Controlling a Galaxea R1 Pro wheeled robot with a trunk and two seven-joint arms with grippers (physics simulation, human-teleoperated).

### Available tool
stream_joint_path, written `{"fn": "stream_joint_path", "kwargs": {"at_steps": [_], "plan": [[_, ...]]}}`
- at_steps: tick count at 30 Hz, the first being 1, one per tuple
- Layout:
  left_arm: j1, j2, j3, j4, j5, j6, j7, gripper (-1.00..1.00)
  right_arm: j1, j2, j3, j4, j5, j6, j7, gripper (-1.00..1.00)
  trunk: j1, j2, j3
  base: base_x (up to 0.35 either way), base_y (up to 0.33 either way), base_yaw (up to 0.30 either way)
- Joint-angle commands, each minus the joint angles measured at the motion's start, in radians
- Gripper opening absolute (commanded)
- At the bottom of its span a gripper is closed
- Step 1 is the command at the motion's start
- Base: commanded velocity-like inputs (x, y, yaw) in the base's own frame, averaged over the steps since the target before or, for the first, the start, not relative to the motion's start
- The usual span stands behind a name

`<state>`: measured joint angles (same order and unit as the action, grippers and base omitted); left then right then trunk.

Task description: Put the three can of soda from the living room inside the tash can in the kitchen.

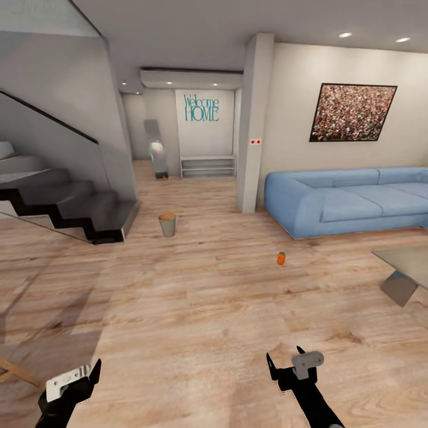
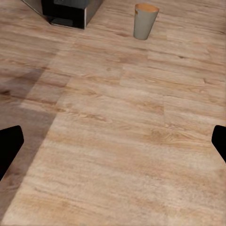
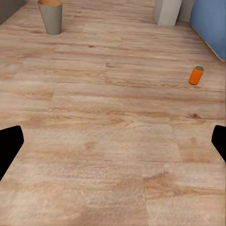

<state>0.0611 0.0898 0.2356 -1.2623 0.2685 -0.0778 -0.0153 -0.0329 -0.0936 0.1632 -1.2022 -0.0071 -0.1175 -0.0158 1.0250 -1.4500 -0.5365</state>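
1. soda: one orange soda can [image 1: 281, 258] stands upright on the light wood plank floor [image 1: 196, 309], in front of the blue sofa [image 1: 345, 199] and apart from it; we see just this one can in the head view.
2. we see the trash can [image 1: 167, 224] upright on the same floor, near the foot of the dark staircase [image 1: 71, 205], well apart from the orange can and further into the room.
3. a corner of the glass-topped low tabletop [image 1: 404, 261] shows at the view's right edge, with nothing visible on that corner.
4. we carry both arms low and forward, which we judge to be a travelling posture, since nothing is within reach yet.
5. our left gripper [image 1: 74, 380] has its fingers spread apart and holds nothing; the left wrist view looks across bare planks to the bin.
6. our right gripper [image 1: 285, 364] also has its fingers spread apart and empty.
7. the orange can lies well ahead of the right fingers, roughly in line with them, so we judge the right arm the natural one for it, once the base rolls closer.
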Motion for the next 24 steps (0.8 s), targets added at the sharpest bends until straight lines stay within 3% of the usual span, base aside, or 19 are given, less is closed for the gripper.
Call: {"fn": "stream_joint_path", "kwargs": {"at_steps": [1, 7, 10, 24], "plan": [[0.001, -0.002, 0.0, 0.002, 0.001, -0.001, 0.0, 1.0, 0.002, -0.007, 0.0, 0.001, -0.001, -0.017, 0.002, 1.0, 0.0, 0.0, 0.0, 0.306, 0.0, 0.0], [0.002, -0.005, 0.001, 0.004, 0.001, -0.003, 0.0, 1.0, 0.004, -0.017, -0.004, 0.003, -0.001, -0.03, 0.005, 1.0, 0.0, 0.0, 0.0, 0.3, 0.0, 0.0], [0.002, -0.005, -0.002, 0.005, 0.001, -0.005, 0.0, 1.0, 0.005, -0.023, -0.027, 0.004, -0.003, -0.033, 0.007, 1.0, 0.0, 0.0, 0.0, 0.29, 0.0, 0.0], [0.002, -0.007, -0.006, 0.009, -0.002, -0.016, 0.0, 1.0, 0.005, -0.021, -0.037, 0.006, -0.004, -0.033, 0.007, 1.0, 0.0, 0.0, 0.0, 0.273, 0.0, 0.0]]}}
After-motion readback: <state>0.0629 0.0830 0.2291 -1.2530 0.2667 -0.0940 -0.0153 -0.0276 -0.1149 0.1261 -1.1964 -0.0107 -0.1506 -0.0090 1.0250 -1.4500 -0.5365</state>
